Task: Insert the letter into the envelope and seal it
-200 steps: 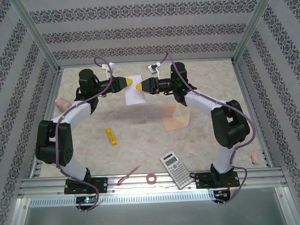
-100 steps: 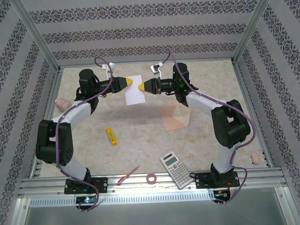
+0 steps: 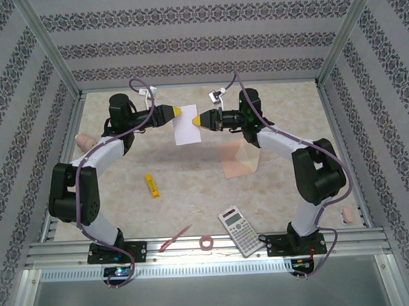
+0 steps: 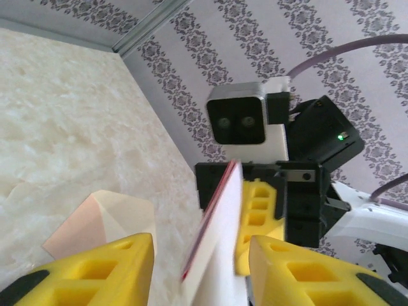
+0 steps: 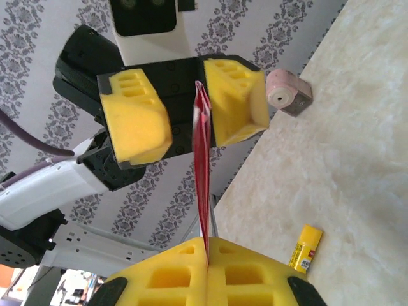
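Your letter [image 3: 185,129] hangs above the table [image 3: 192,180], well apart from the envelope [image 3: 237,160] — that lies flat, flap open, nothing inserted or sealed yet. The right gripper [image 3: 195,120] is clamped on the letter's edge; the left gripper [image 3: 178,111] has its jaws apart around the opposite edge.

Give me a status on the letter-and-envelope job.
Done: the letter is off the table, held up in the air. In hand: the right gripper is shut on one edge, and the left gripper has its jaws apart around the opposite edge. Left: the envelope lies on the table with its flap open and nothing in it, so inserting and sealing remain.
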Tool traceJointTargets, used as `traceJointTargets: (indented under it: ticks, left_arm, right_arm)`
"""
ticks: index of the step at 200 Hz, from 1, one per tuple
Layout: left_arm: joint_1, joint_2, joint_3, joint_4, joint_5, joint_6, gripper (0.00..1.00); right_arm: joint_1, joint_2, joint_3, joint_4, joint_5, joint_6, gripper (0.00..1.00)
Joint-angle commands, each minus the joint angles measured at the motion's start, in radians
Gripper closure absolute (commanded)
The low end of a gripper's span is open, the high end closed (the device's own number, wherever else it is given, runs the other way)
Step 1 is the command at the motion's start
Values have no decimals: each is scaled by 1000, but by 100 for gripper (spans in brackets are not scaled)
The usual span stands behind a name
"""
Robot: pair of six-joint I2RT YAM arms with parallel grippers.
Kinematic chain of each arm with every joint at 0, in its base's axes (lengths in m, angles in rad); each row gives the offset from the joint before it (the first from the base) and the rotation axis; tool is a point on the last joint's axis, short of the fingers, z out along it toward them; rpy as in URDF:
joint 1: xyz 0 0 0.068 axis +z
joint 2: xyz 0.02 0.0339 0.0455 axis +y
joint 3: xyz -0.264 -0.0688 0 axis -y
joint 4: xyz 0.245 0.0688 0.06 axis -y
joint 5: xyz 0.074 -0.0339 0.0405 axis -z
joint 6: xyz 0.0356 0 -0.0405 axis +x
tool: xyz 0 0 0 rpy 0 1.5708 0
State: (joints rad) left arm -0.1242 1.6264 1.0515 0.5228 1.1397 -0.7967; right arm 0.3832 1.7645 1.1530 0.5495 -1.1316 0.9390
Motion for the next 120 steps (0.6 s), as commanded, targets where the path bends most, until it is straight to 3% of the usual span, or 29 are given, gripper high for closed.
traceJointTargets:
  ticks: [1,35,55,84,102,120]
  left_arm:
    - [-7,-10,31,-50,-21,59,46]
    - [1,-15,49,-109,-59,90,18]
    - [2,-32,111,-382,-163,264,18]
    - [-97,-29,275,-870,-570,549,21]
    - [-178,0,340,-986,-729,604,21]
    - [-231,27,355,-1014,-810,590,22]
  right_arm:
    - [-20,-78,-20,-34,24,-42,100]
    - [-52,-152,-26,-308,83,-170,100]
    - [-101,-206,-24,-532,134,-257,100]
    - [-191,-272,37,-964,260,-472,100]
    - [-246,-291,64,-1121,317,-539,100]
    - [-292,-288,100,-1254,389,-603,100]
